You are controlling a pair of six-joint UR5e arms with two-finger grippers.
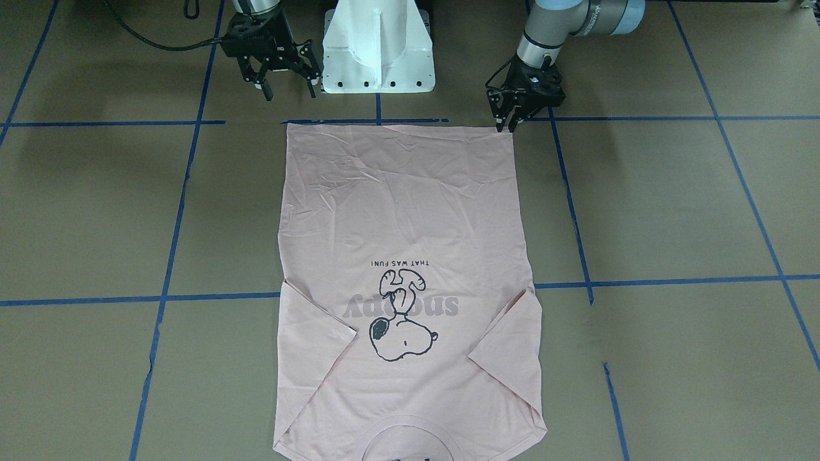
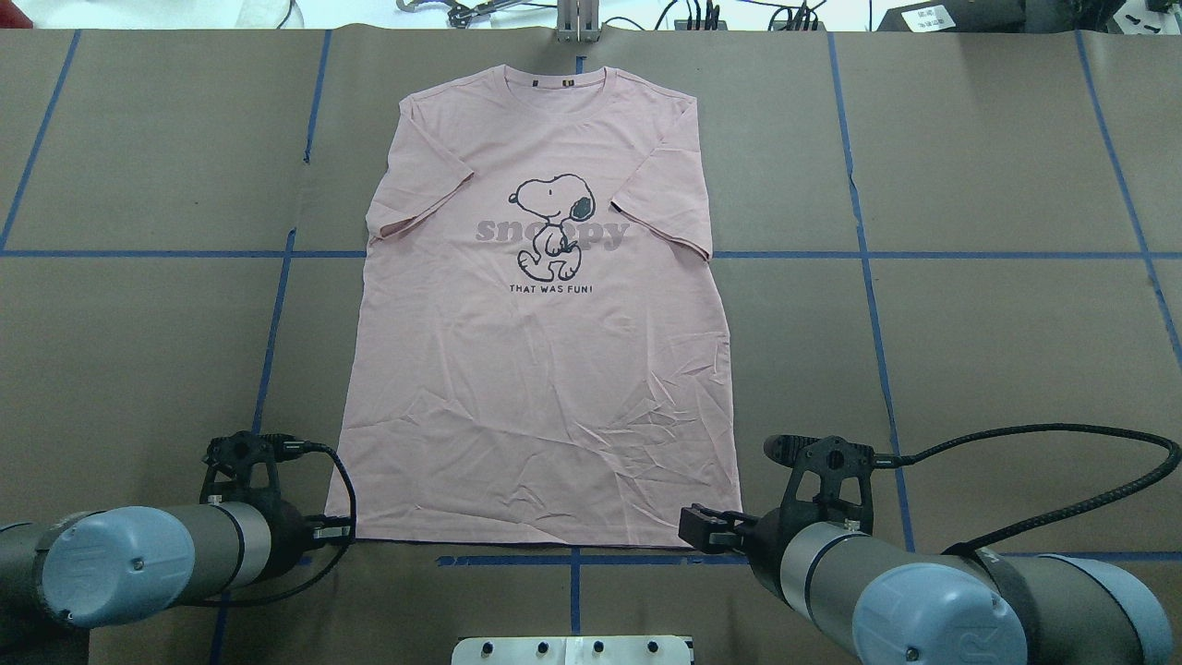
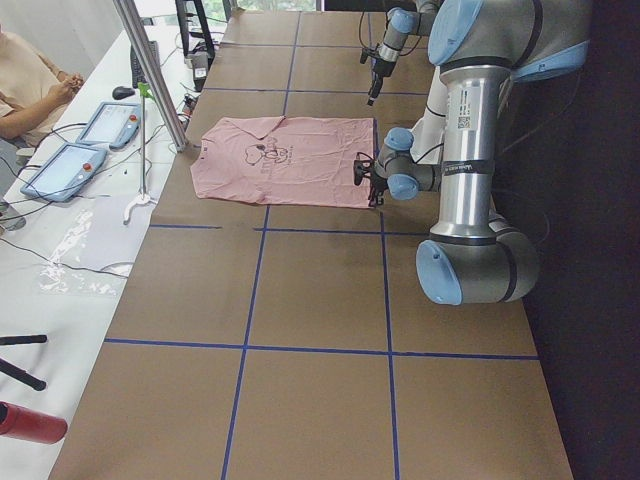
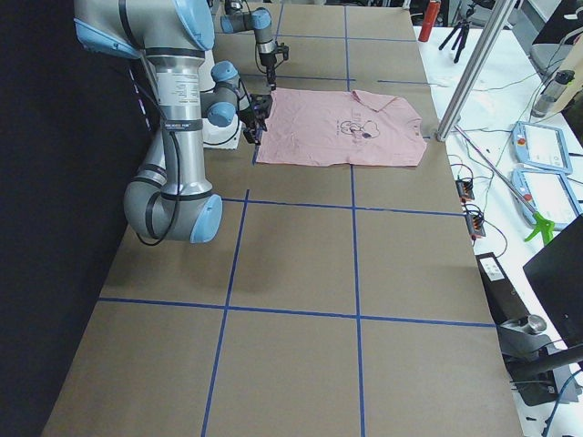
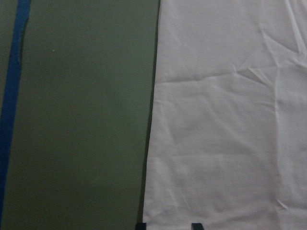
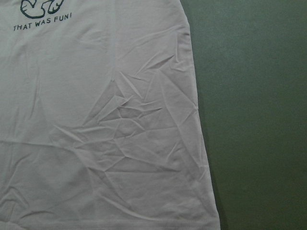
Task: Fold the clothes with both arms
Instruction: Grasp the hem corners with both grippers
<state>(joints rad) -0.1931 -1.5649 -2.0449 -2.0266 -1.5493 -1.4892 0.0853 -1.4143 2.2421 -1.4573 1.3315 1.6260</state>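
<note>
Lying flat and front-up on the brown table (image 2: 1016, 369), the pale pink T-shirt (image 2: 536, 388) has its collar at the far edge from the robot. Its hem runs along a blue tape line (image 1: 359, 121) just in front of the white pedestal base (image 1: 378, 51), and both short sleeves are folded in over the shirt's body. The left arm (image 2: 138, 563) reaches in low, its forearm close to level and its wrist turned so that the left gripper (image 1: 507, 125) points down at the hem corner on the robot's left, its tips right at the cloth's edge. In the left wrist view two dark fingertips (image 5: 195, 225) show at the bottom edge, a little apart, with the shirt's corner lying flat between them; the jaws stand narrowly parted, not pressed together. The right arm (image 2: 923, 600) comes in from the other side with its wrist bent downward. The right gripper (image 1: 290, 95) hangs above the table beside the pedestal, on the robot's side of the other hem corner and clear of the fabric, with its fingers spread wide and nothing between them. The right wrist camera looks down on the wrinkled lower part of the shirt and its side edge, and no fingertips show in it.
</note>
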